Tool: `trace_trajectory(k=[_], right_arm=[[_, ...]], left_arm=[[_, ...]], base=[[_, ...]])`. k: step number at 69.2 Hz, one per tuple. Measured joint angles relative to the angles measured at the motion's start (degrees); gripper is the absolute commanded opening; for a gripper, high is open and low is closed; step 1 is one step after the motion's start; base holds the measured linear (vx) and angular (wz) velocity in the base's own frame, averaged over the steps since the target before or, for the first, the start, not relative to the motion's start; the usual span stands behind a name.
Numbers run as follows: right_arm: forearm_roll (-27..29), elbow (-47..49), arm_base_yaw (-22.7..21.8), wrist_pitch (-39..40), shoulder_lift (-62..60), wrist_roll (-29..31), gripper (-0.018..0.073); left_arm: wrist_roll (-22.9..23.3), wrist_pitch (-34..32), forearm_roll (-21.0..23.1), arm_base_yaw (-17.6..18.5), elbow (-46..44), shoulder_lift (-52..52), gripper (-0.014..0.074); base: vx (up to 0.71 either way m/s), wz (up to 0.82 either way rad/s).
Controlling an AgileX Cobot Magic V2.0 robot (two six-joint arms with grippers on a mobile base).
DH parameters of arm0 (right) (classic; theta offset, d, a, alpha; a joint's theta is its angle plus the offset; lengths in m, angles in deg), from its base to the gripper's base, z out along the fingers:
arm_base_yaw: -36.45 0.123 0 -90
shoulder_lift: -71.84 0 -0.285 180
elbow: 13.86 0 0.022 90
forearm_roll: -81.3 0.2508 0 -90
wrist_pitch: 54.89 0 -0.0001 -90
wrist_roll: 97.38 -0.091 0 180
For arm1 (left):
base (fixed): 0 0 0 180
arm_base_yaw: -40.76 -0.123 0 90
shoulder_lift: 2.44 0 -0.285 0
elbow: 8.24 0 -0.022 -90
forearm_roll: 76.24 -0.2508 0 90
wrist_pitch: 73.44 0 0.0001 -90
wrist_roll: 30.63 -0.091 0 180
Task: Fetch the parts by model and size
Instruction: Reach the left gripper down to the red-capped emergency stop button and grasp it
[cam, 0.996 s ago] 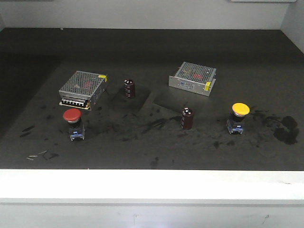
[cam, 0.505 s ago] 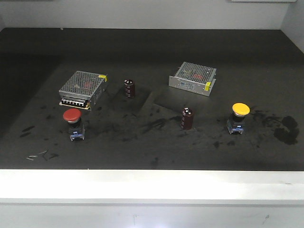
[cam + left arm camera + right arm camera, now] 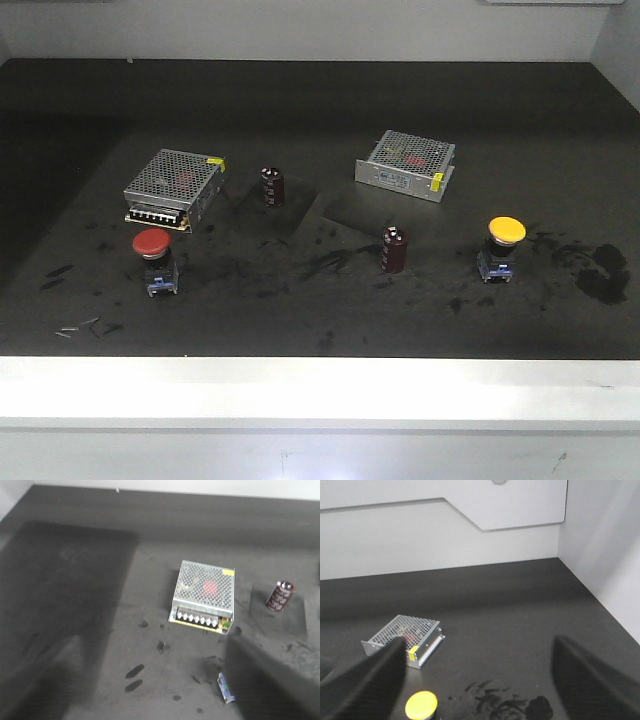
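Jaws of right gripper (image 3: 477,645) wide apart; left gripper (image 3: 160,680) only a dim blur, but its jaws are open too. Unmoved since prior frames: red switch (image 3: 153,258) well left of near cylinder (image 3: 395,248), yellow switch (image 3: 503,245) right of it, both upright. One mesh box (image 3: 173,187) behind-left of it, second box (image 3: 405,163) just behind. Black mat (image 3: 300,100) scuffed; pale wall (image 3: 300,25) beyond.

Right wrist view: right jaws are out-of-focus dark wedges, cut off by the bottom edge. The left wedge covers the near corner of the right box (image 3: 405,632). Yellow switch (image 3: 421,704): cap only, body cut off. Left wrist view: left jaws are blurred smears; blue-grey bit (image 3: 226,689) at the right smear, can't identify. Front view: print on left box (image 3: 173,187) unreadable.
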State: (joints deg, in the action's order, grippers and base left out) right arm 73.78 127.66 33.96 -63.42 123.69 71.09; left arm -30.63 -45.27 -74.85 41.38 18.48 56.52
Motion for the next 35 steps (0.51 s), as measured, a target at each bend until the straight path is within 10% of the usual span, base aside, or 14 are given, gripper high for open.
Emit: trace_trajectory(k=[35], right_arm=[[0.0, 0.0, 0.0, -0.4, 0.2, 0.1, 0.0632]], left_arm=[[-0.9, 14.2, 7.3, 0.0, -7.9, 6.4, 0.059]], base=[[0.0, 0.0]])
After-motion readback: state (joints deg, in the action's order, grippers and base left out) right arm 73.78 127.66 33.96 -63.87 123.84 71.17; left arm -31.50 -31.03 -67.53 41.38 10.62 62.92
